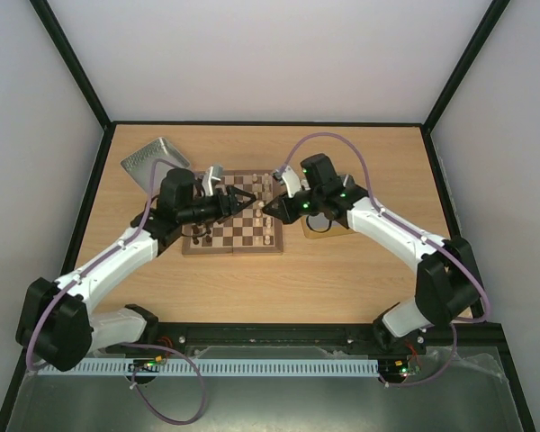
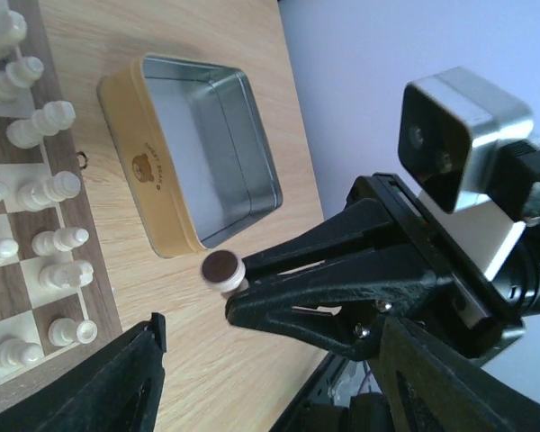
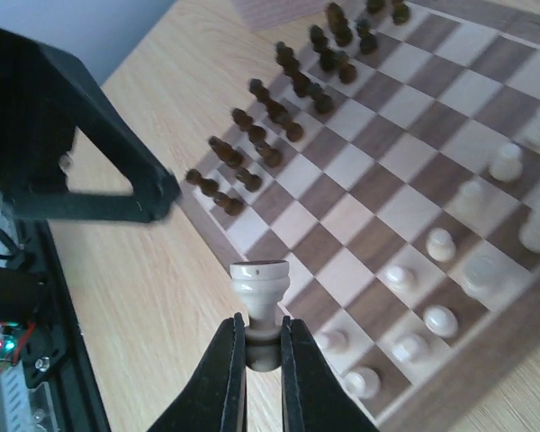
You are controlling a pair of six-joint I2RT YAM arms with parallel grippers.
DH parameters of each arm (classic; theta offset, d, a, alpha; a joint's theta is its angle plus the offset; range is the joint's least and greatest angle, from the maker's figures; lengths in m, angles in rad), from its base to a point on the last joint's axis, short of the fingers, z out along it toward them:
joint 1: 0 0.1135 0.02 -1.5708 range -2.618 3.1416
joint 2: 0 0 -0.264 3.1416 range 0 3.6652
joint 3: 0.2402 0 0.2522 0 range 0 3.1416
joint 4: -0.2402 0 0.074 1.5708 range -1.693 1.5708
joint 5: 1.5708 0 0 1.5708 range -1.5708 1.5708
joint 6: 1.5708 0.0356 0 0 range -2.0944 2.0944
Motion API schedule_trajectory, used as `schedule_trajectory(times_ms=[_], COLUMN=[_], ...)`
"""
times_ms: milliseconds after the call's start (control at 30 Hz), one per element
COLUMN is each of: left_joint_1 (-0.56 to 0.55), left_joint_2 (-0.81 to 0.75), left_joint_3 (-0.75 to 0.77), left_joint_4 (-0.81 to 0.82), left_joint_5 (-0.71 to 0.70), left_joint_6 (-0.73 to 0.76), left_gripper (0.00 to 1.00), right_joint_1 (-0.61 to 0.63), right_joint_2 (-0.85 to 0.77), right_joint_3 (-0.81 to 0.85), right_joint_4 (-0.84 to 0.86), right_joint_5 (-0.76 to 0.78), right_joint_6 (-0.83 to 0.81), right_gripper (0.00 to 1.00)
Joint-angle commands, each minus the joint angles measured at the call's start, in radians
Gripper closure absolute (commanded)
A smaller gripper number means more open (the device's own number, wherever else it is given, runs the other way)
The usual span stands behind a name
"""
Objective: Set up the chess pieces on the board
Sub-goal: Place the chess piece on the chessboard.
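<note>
Two grippers are meeting tip to tip above the board (image 1: 243, 236). Your right gripper (image 3: 261, 326) is clamping a cream chess piece (image 3: 259, 281) by its narrow neck, and the felt base is pointing at your left gripper (image 1: 248, 199). That one is gaping wide, and its fingers (image 2: 117, 378) are touching nothing just short of the piece. Beneath the right gripper, more cream pieces (image 3: 441, 243) are standing on the nearest squares, with dark pieces (image 3: 270, 117) lining the rows beyond them. Behind it, an open tin (image 2: 162, 171) is lying on the table (image 2: 207, 360).
</note>
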Motion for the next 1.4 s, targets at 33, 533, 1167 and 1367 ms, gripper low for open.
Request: schedule_trajectory(times_ms=[33,533,1167,1367], left_joint_1=[-0.009,-0.021,-0.027,-0.029], left_joint_2=[0.031,0.046,0.043,0.034], left_joint_3=[-0.013,-0.073,-0.098,-0.128], left_joint_4=[0.058,0.145,0.226,0.423], left_joint_5=[0.073,-0.067,-0.002,0.035], left_joint_6=[-0.055,-0.205,-0.401,-0.757], left_gripper=[0.41,0.55,0.97,0.97], right_joint_1=[0.031,0.058,0.069,0.071], right_joint_2=[0.049,0.057,-0.069,-0.207], right_joint_3=[0.072,0.064,-0.067,-0.268], right_joint_4=[0.046,0.113,0.322,0.721], right_joint_5=[-0.065,-0.099,-0.01,0.069], right_joint_6=[-0.028,0.013,0.257,0.582], right_gripper=[0.95,0.95,0.58,0.43])
